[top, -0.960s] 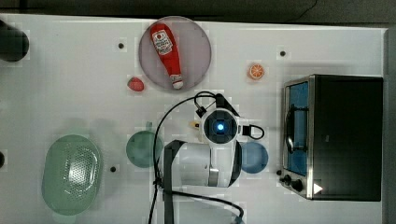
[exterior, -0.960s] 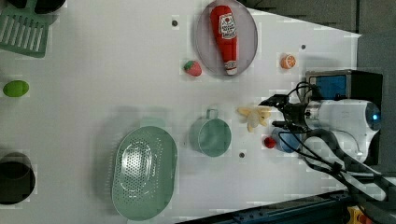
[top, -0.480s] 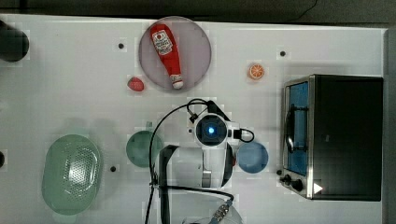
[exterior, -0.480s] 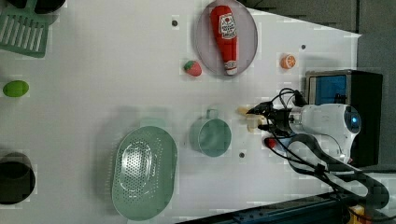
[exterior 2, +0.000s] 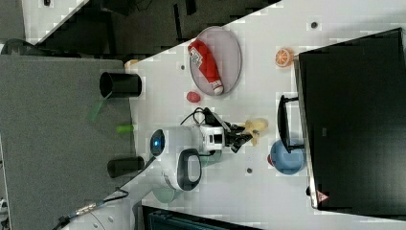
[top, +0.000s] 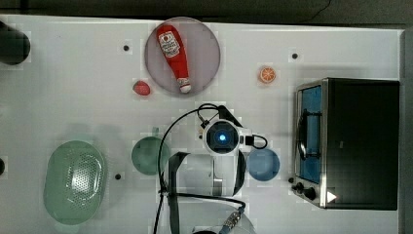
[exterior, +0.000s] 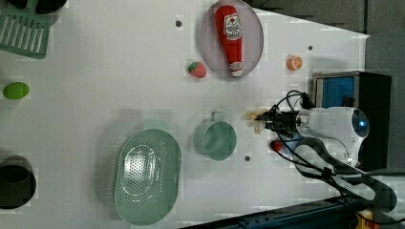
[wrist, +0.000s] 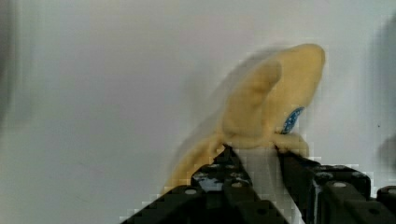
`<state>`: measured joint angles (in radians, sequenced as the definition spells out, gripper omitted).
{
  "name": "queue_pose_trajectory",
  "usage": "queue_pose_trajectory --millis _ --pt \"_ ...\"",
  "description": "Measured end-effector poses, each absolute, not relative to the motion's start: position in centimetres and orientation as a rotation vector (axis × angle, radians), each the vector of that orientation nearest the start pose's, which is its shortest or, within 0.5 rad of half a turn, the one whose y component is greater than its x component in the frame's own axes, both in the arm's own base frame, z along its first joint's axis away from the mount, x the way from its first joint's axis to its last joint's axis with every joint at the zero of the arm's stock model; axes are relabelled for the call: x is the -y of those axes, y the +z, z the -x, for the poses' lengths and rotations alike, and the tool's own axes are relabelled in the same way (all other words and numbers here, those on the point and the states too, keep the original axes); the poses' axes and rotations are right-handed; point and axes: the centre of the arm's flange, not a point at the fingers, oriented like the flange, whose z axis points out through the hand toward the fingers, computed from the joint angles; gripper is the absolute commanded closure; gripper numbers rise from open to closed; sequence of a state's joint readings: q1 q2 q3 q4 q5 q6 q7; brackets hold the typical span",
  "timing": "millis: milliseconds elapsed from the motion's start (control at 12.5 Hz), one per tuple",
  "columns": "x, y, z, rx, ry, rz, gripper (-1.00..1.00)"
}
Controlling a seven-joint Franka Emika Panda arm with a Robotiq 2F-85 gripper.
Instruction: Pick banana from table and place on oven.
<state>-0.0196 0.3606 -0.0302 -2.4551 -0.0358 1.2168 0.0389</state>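
The white surface point(top: 58, 87) fills the top view, with the oven point(top: 350, 144) at its right edge and the arm reaching up from the bottom centre, wrist bent straight down so the hand point(wrist: 254, 156) sits low over the surface. In the wrist view its fingers point(wrist: 224, 161) pinch the pale banana point(wrist: 261, 112), narrowed onto its lower end. In the top view's middle, a blue bowl point(top: 263, 165) stands between arm and oven, a green cup point(top: 148, 155) to the arm's left, and a ketchup bottle point(top: 174, 53) on a plate point(top: 204, 53) above.

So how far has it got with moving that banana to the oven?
The reach looks done: the tool sits at the pale yellow curved banana, its fingers on either side. The grip is in hand. Left: lifting it off the white table and setting it on the boxy black-topped oven.
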Motion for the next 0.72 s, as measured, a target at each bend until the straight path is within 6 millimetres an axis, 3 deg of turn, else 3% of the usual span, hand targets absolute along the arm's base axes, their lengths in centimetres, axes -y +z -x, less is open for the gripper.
queue_pose_trajectory --millis 160,320,480,720 --pt "2.3 17.3 -47.9 -1.326 0.004 2.862 0.48" --pt "2.6 22.2 -48.6 -1.317 0.000 2.875 0.48" --pt "2.6 30.8 -49.2 -1.323 -0.043 2.849 0.48" --pt "3.1 46.2 -49.6 -1.310 -0.239 2.777 0.48"
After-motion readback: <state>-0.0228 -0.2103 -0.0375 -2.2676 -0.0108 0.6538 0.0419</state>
